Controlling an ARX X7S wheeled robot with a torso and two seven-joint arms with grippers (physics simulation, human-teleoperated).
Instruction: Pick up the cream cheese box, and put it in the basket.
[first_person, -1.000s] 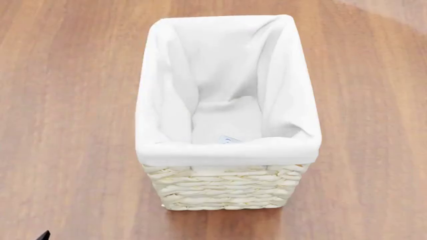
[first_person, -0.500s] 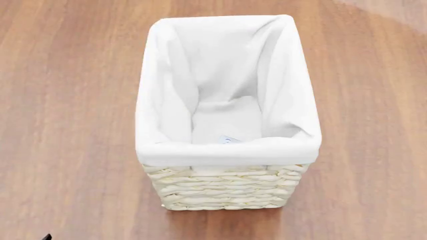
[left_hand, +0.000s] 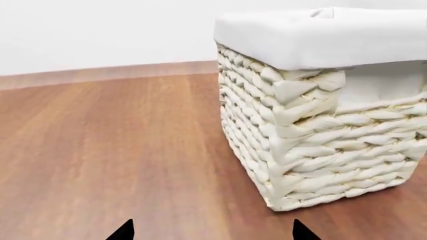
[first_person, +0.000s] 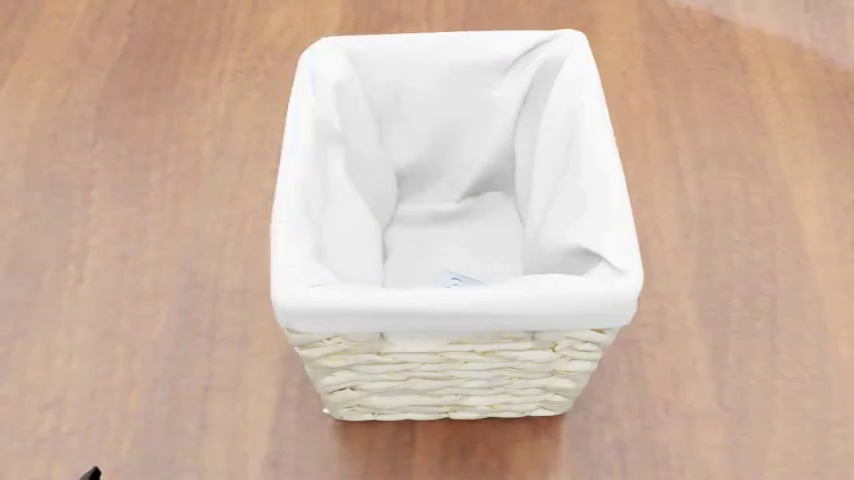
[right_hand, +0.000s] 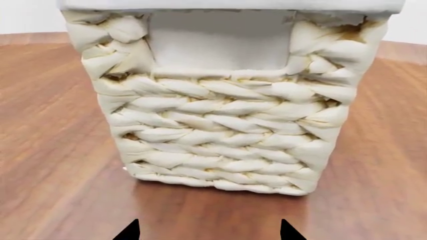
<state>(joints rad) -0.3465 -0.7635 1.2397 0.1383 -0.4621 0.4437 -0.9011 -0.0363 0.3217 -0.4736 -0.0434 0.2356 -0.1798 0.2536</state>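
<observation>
Both grippers show only as two dark fingertips at the edge of their wrist views: the left gripper (left_hand: 212, 232) and the right gripper (right_hand: 208, 231) each have tips spread well apart, holding and touching nothing. Ahead of them stands the basket (first_person: 447, 375), a tall rectangle of chunky cream woven wicker on a smooth wooden table (first_person: 134, 250). Its soft white cloth liner (first_person: 454, 300) folds over the rim. Down inside lies the cream cheese box (first_person: 458, 279) (just a pale corner with a bluish mark shows).

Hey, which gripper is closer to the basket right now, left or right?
Right. The right gripper faces the basket square-on at its front wall; the left gripper sits off its corner, angled toward one side.
</observation>
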